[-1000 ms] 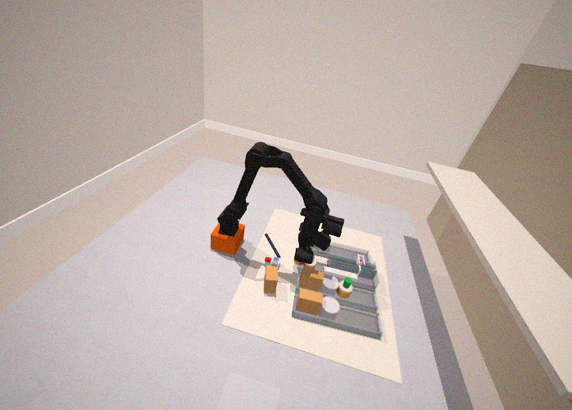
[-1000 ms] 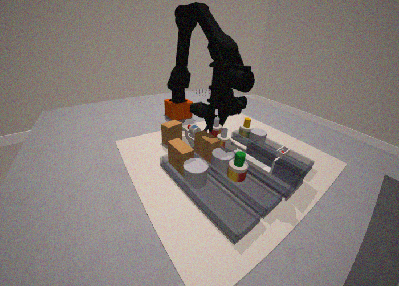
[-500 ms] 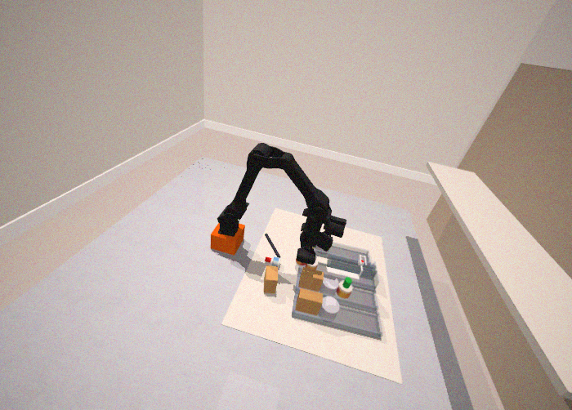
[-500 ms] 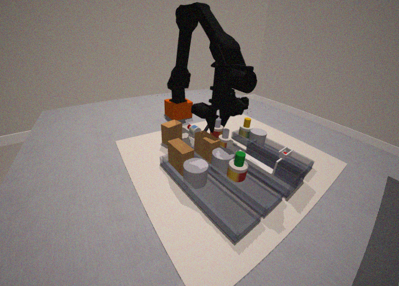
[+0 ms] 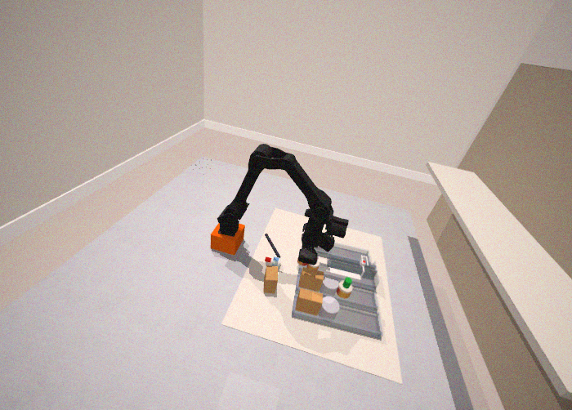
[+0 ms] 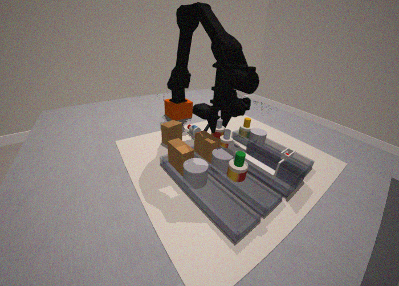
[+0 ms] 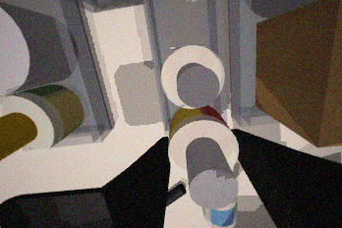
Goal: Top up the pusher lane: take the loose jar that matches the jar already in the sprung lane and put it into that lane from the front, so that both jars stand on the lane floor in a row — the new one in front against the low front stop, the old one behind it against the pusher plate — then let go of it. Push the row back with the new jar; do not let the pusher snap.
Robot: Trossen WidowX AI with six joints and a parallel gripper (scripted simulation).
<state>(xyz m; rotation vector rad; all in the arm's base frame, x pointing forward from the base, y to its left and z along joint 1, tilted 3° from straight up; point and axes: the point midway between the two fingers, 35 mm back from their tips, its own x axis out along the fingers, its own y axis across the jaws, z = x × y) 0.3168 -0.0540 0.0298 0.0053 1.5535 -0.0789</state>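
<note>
Only the wrist view shows the gripper (image 7: pixel 203 159) clamped on 1 grey-capped jar (image 7: pixel 206 154), touching its twin (image 7: pixel 193 78).

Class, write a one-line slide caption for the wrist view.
Gripper shut on a grey-capped jar, just before a matching jar in the lane.

Lane mouth is blocked by a grey-lidded jar (image 7: pixel 193 80); box (image 7: pixel 300 69) crowds one side, rail (image 7: pixel 93 64) w/ bare gap the other.
</note>
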